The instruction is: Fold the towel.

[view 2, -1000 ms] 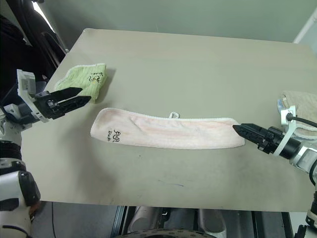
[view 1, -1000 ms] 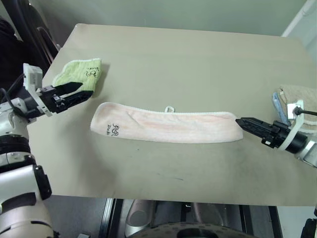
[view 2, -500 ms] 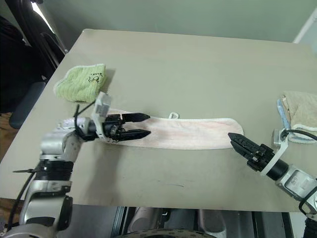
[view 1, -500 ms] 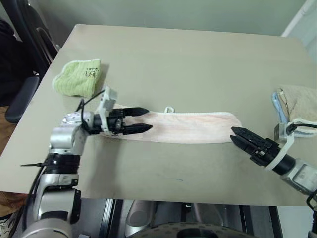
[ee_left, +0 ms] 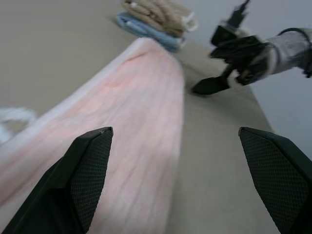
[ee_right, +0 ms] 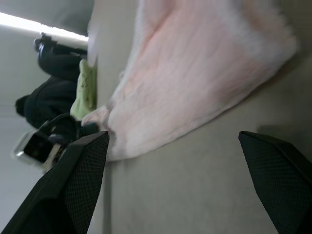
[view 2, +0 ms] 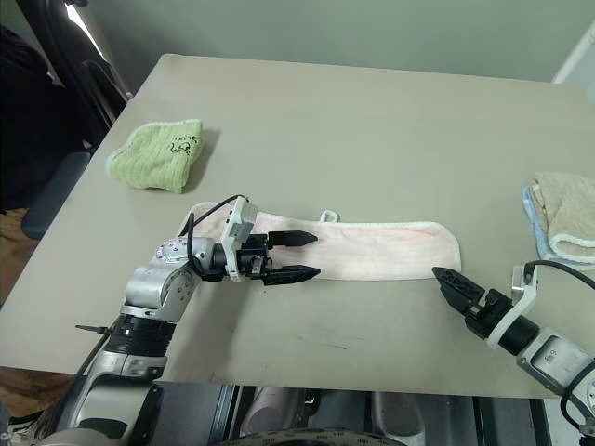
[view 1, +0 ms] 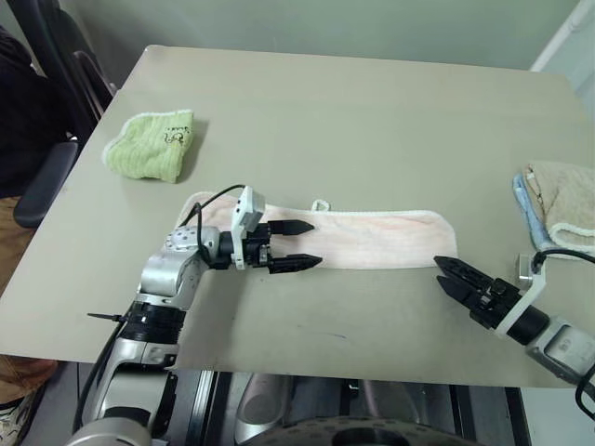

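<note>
Head views: The towel [view 1: 372,239], pale pink, lay stretched lengthwise across the middle of the desk [view 1: 353,111], a small white loop [view 1: 319,204] at its far edge. The left gripper [view 1: 296,245] pointed level along the towel from its left end, jaws released, one finger over the cloth and the other at its near edge; whether either finger touched the fabric could not be determined. The right gripper [view 1: 457,276] stood near the towel's right end, just off the cloth toward the near side, jaws parted and holding nothing. A light green towel [view 1: 149,144] lay bunched at the desk's far left. A beige towel [view 1: 565,193] on a blue one [view 1: 528,206] lay at the right edge.

Left wrist view: Both fingers [ee_left: 87,170] stood wide apart, the pink towel running away between them toward the right gripper [ee_left: 214,84] and the beige and blue stack beyond.

Right wrist view: The fingers [ee_right: 80,175] were spread, empty, with the towel's end ahead of them on the desk.
</note>
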